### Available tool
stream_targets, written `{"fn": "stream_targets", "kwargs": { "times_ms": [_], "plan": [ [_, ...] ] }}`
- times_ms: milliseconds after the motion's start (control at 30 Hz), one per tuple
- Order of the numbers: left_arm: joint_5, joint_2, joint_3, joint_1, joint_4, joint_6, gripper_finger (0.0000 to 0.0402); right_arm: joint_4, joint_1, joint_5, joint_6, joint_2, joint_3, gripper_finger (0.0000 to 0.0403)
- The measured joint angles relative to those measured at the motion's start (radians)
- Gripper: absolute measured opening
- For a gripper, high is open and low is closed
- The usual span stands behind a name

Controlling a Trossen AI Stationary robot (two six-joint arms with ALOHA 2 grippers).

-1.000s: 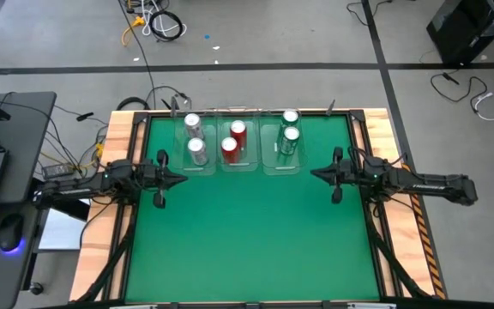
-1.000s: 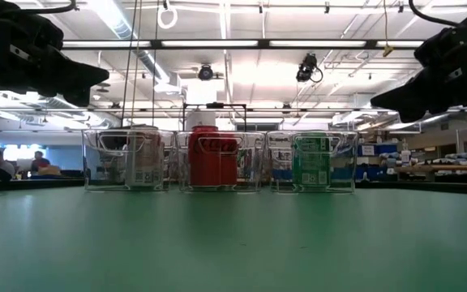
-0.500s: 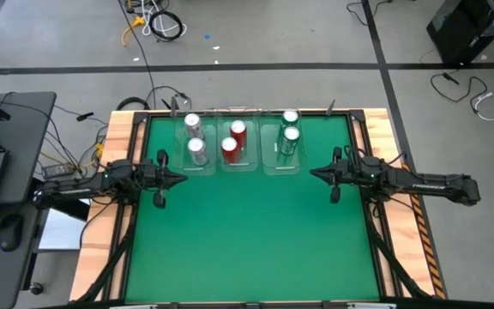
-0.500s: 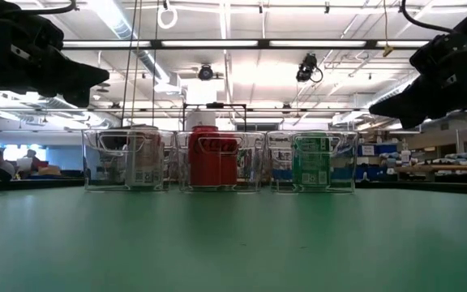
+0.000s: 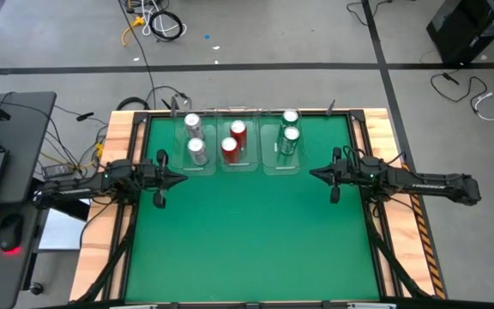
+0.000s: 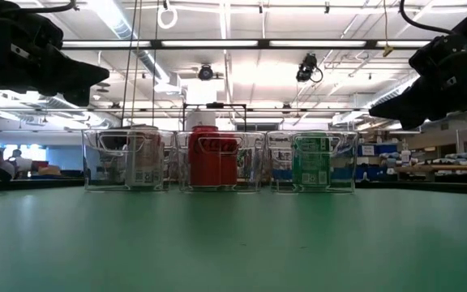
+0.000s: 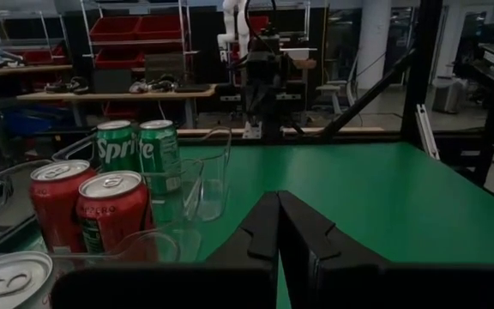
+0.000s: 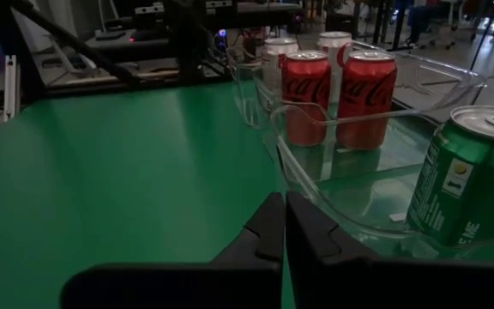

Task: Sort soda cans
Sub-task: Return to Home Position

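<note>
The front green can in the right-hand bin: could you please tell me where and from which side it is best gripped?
Probably by its upper body, coming straight down on the front green can. It stands upright inside the clear bin, whose walls block a sideways approach. Close on its left and right sides, since the other green can stands just behind it.

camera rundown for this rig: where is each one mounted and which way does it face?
High: overhead, straight down on the table; both arms show, left gripper and right gripper pointing inward.
Low: at tabletop height, level toward the clear bins; both grippers in the upper corners.
Left wrist: on the left arm, looking across the table past its shut fingers.
Right wrist: on the right arm, facing the opposite way past its own shut fingers.
Shared: both wrist views catch the red cans.
</note>
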State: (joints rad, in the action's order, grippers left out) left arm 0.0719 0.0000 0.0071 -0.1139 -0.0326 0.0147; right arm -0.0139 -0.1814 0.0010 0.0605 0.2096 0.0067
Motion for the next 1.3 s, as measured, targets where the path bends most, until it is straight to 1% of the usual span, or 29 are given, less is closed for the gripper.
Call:
{"fn": "stream_targets", "kwargs": {
  "times_ms": [633, 967, 1300],
  "plan": [
    [0.000, 0.000, 0.000, 0.000, 0.000, 0.000, 0.0010, 0.000, 0.000, 0.000, 0.000, 0.000, 0.000, 0.0000],
    [0.000, 0.000, 0.000, 0.000, 0.001, 0.000, 0.0010, 0.000, 0.000, 0.001, 0.000, 0.000, 0.000, 0.0006],
    [0.000, 0.000, 0.000, 0.000, 0.000, 0.000, 0.0010, 0.000, 0.000, 0.001, 0.000, 0.000, 0.000, 0.0000]
  ]
}}
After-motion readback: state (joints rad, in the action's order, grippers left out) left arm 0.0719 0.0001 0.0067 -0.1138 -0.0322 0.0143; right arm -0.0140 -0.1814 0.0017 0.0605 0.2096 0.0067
